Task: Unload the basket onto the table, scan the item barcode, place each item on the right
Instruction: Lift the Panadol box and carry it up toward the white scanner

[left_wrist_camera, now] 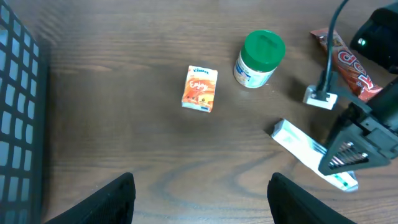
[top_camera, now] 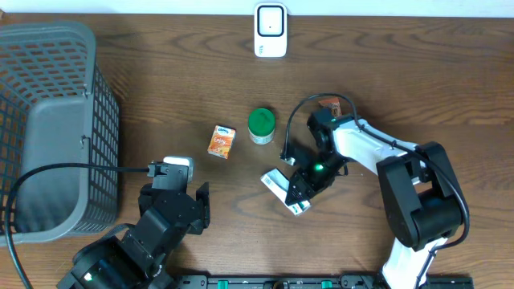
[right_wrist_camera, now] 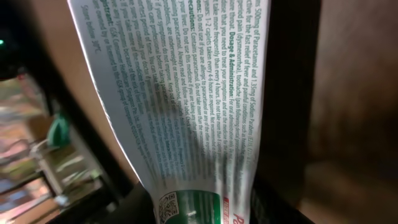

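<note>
The right claw (top_camera: 299, 191) pinches the white-and-green cardboard medicine box (top_camera: 275, 183), which is tipped up on its edge over the brown wooden table (top_camera: 161, 96), one end sticking out past the fingers. The left claw (left_wrist_camera: 202, 186) stands spread and empty, well apart on the box's far side.

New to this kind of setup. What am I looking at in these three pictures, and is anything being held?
Two robot arms sit at a wooden table. One picture looks down from above; the other two come from a camera on each arm's wrist. On the table are a grey basket, a white scanner, an orange tissue pack, a green-lidded jar, a red snack packet and a white medicine box. The left hand is open and empty. The right hand is closed on the medicine box, whose small print fills the right wrist picture. Whether the box is off the table, I cannot tell.
</note>
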